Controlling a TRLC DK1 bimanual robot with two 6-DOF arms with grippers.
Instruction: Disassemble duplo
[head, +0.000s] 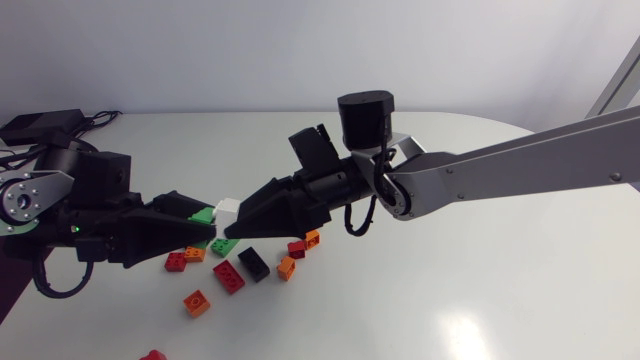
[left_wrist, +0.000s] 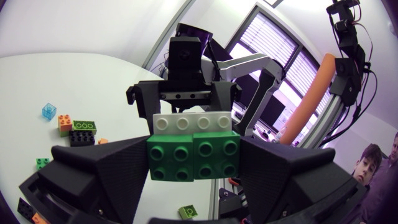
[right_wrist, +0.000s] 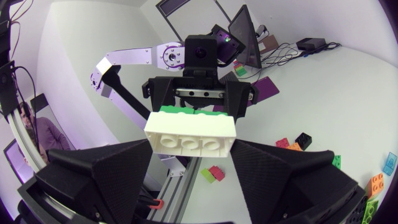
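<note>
Left wrist view is showing you the left gripper (left_wrist: 194, 163) clamping the green block (left_wrist: 194, 155) from both sides, its fingers pressing on the block's two ends. A seam is running down the green's middle, so you are probably holding two small green bricks side by side rather than one long one. Just ahead of those fingers, the white brick (left_wrist: 194, 122) is sitting studded onto the green, touching it along its whole length with no gap showing. Beyond that, the right gripper (right_wrist: 193, 148) is squeezing the white brick from both sides too. Its own wrist view is showing the white between its fingers and the green just ahead. So both hands are holding one joined stack in the air between them, and it is not yet parted.

Further out, below the two grippers, loose bricks are lying on the table (head: 480, 300): a red brick (head: 228, 276), a black brick (head: 253, 263), an orange brick (head: 196, 302) and several more. I cannot tell whether any of those are joined. If they are all singles, you are working on the last joined piece, and what is remaining is pulling the white off the green.
</note>
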